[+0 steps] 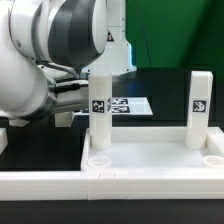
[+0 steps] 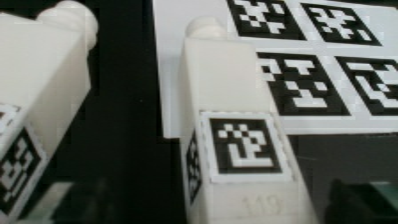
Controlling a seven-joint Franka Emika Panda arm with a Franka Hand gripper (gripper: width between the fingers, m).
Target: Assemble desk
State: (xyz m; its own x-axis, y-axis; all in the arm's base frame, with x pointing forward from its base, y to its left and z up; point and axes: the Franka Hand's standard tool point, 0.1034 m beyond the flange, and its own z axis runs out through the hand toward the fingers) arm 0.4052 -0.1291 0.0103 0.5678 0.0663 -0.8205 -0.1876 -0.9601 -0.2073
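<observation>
1. Desk (image 1: 140, 152), a large white rimmed plastic slab, lies near; its white square tagged leg (image 1: 100, 125) stands upright at the exterior view's left.
2. Arm (image 1: 40, 50) reaches down from that left; gripper (image 2: 217, 195) jaws spread astride the leg, gripping nothing.
3. Tags (image 2: 242, 145) are black-and-white; the small print is unreadable.

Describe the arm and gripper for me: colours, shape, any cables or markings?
The arm is bulky, with smooth rounded shells in white and light grey and a dark seam between segments. The gripper shows only dark, blurred fingers in the wrist view. A black cable runs near the wrist; no markings can be made out.

White glossy arm (image 1: 40, 60), bulbous rounded segments, dark grey joint bands
</observation>
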